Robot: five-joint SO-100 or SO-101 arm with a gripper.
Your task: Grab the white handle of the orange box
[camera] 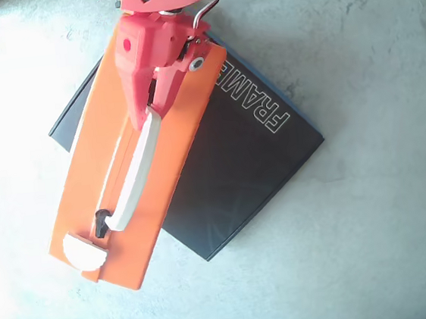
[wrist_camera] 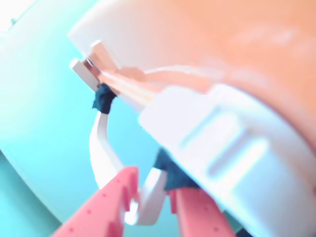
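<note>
The red arm enters the overhead view from the top edge and reaches down-left, its wrist tilted so the gripper (camera: pixel 149 109) points toward the lower left of that view. A silver screw and a bent metal wire show on the wrist's right side. In the wrist view the gripper (wrist_camera: pixel 150 205) rises from the bottom edge, its two red fingers (wrist_camera: pixel 106 210) close together and clamped on the white handle (wrist_camera: pixel 150 197), one on each side.

A hobbyist's robot bench, seemingly. A grey mottled tabletop (camera: pixel 386 210) carries a black "FRAME"-lettered board (camera: pixel 251 163). Strong daylight washes out the overhead view's left side.
</note>
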